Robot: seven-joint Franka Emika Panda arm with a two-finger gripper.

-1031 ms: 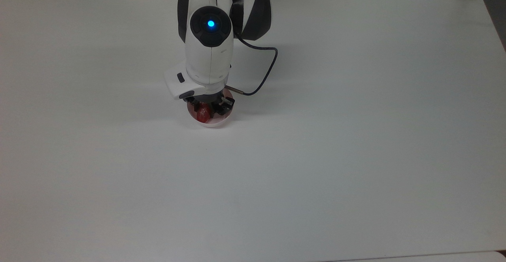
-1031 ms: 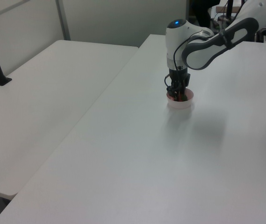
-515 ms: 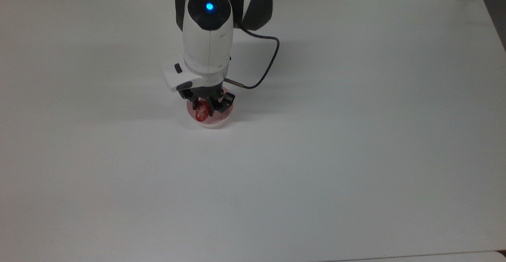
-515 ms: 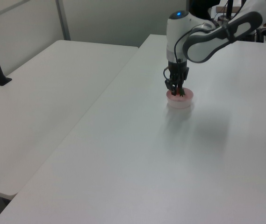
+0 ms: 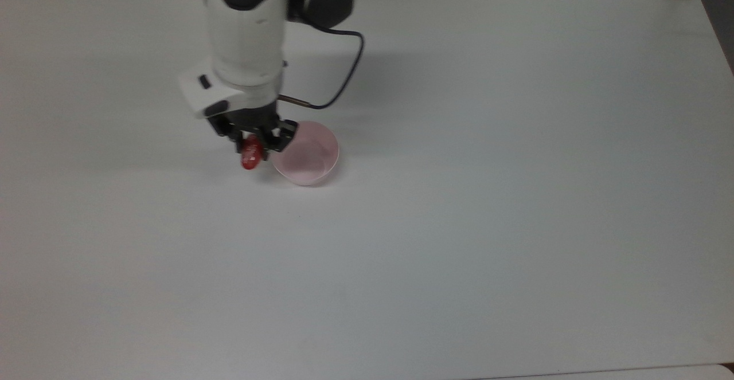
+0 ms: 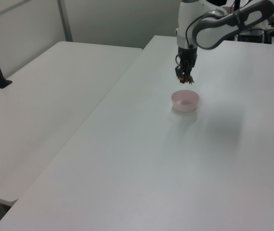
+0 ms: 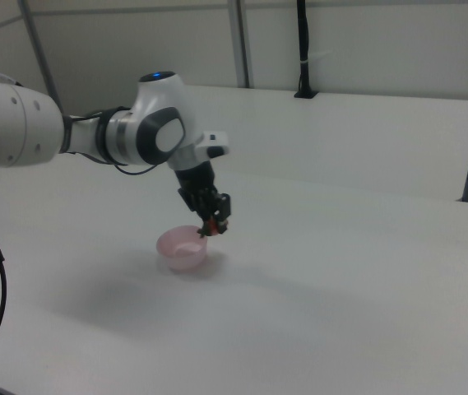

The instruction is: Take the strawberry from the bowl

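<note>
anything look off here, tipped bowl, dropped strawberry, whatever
Nothing stands out. The bowl sits upright and empty on the table, and the strawberry hangs clamped in the hand, raised clear of the bowl.

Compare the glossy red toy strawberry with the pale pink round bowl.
The glossy red toy strawberry is small and elongated; the pale pink round bowl is wider and open. The strawberry hangs in the shut pincer; the bowl rests on the white table. Both look smooth.
</note>
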